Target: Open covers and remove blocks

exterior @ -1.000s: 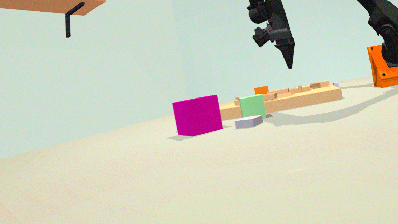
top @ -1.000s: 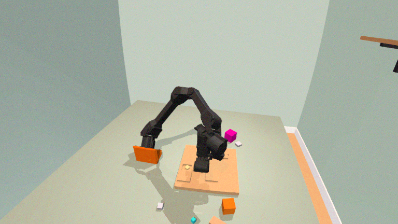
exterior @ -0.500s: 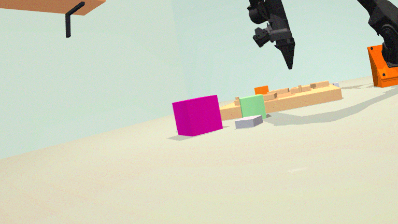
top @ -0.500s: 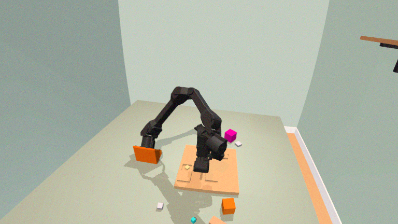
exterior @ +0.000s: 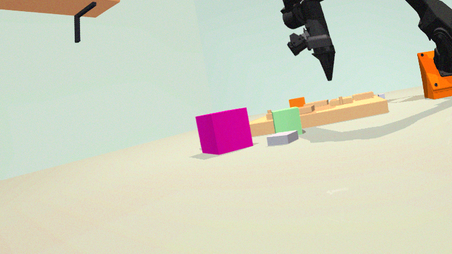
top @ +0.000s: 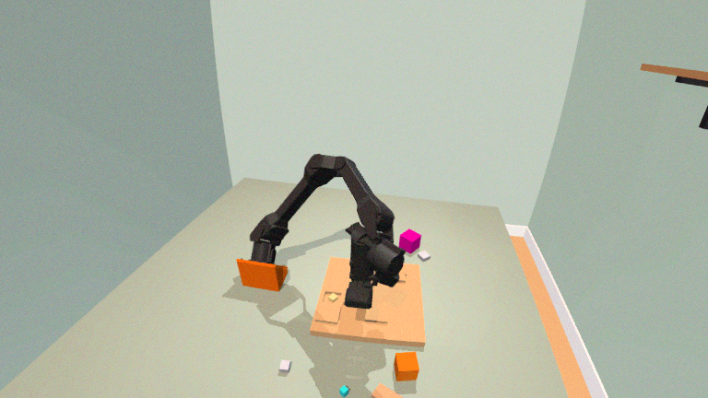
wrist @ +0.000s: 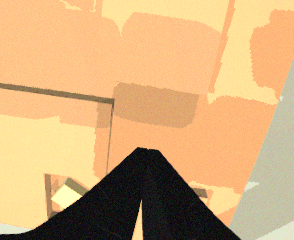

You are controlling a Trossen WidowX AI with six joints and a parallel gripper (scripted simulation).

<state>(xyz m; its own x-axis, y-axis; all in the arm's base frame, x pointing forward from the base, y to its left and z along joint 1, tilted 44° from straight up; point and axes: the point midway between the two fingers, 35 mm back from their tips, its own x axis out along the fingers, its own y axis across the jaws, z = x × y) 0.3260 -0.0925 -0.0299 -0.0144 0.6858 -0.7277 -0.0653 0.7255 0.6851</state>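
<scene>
The wooden puzzle board lies flat. A small pale yellow block sits tilted in an uncovered well at the board's left. Its cover lies beside the well, on the side nearer the top camera. Another flat cover is near the board's middle; the arm hides part of it. Low covers and pegs stand on the top in the exterior view. My gripper is shut and empty, tips down above the board. The arm hides other wells and their contents.
Off the board are a magenta cube, an orange cube, a green slab, a small cyan block, a wooden piece, and two whitish blocks, one beyond and one nearer.
</scene>
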